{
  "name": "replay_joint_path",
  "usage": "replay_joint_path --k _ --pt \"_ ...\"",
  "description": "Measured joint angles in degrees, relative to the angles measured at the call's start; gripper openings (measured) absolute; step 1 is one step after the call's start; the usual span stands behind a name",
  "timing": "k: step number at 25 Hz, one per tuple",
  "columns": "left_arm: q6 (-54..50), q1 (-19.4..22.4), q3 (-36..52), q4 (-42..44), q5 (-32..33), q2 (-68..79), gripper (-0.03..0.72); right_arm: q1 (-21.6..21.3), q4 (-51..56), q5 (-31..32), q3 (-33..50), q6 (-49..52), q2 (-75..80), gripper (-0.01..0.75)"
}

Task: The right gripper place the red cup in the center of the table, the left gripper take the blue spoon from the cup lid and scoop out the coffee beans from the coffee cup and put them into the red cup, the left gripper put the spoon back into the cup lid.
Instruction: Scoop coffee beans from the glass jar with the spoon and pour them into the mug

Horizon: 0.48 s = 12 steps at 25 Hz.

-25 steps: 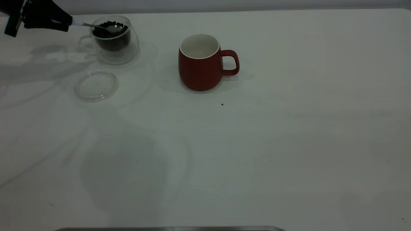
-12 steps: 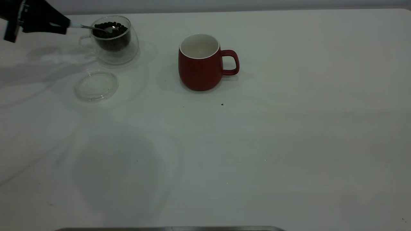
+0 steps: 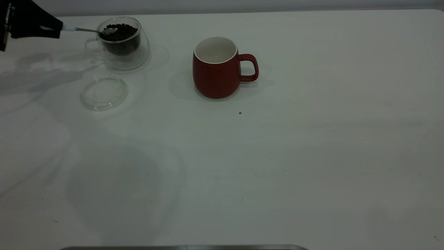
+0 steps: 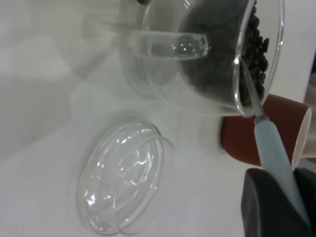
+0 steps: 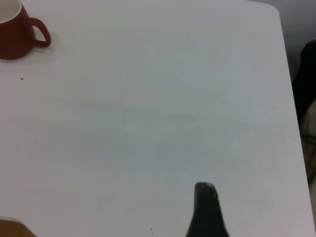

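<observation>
My left gripper is at the table's far left, shut on the pale handle of the blue spoon. The spoon lies about level, and its metal bowl sits on the coffee beans just inside the left rim of the coffee cup. In the left wrist view the fingers clamp the spoon, whose neck crosses the cup's rim. The cup lid lies empty in front of the cup. The red cup stands upright and empty at mid-table, handle to the right. My right gripper is out of the exterior view.
The white table stretches wide to the right and front. A small dark speck lies in front of the red cup. A grey strip runs along the front edge. The red cup also shows in the right wrist view, far from that gripper.
My left gripper has drawn back to the left with the spoon. The spoon's bowl slid from the middle of the beans to the cup's left rim. The red cup and lid have not moved.
</observation>
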Motion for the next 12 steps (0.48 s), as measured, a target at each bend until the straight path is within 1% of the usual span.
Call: replay_joint_path --k 12 --pt "0.0 0.1 0.0 -6.0 0.2 2.1 0.124 0.0 0.0 0.0 0.0 0.0 0.0 0.583"
